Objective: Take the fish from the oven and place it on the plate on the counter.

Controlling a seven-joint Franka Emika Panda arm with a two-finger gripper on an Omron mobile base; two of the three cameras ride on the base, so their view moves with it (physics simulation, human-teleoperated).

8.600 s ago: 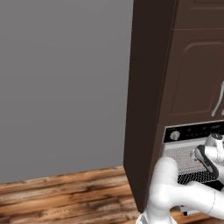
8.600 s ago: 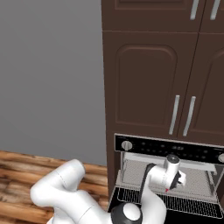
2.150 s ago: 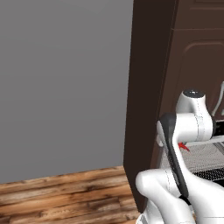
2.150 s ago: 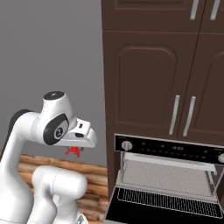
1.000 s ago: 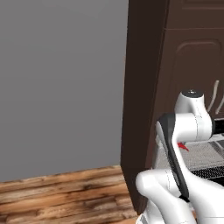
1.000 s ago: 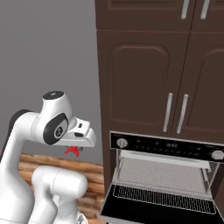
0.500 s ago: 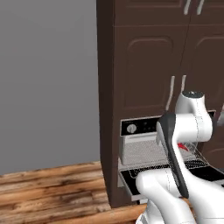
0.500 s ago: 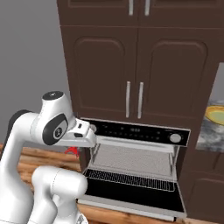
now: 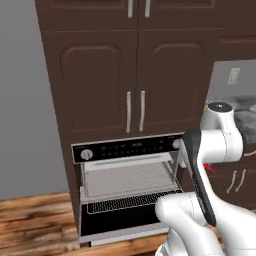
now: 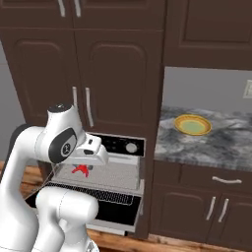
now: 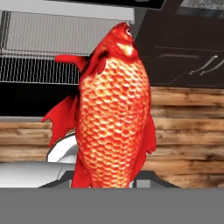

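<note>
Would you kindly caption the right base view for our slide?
Gripper holds the small red-orange fish before the open silvery wall oven; round yellow plate waits on the speckled counter.

There is 1 fish (image 11: 114, 109), 1 yellow plate (image 10: 193, 124) at 2 o'clock on the table (image 10: 216, 142), 1 oven (image 9: 130, 187) with 1 knob (image 9: 87, 154) and 1 wire rack (image 9: 127, 178), plus 4 upper door handles (image 9: 135, 111).

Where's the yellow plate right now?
In the right base view, the round yellow plate with the orange-brown rim sits on the speckled grey granite counter, right of the open silvery wall oven and under the dark brown upper cabinet.
</note>
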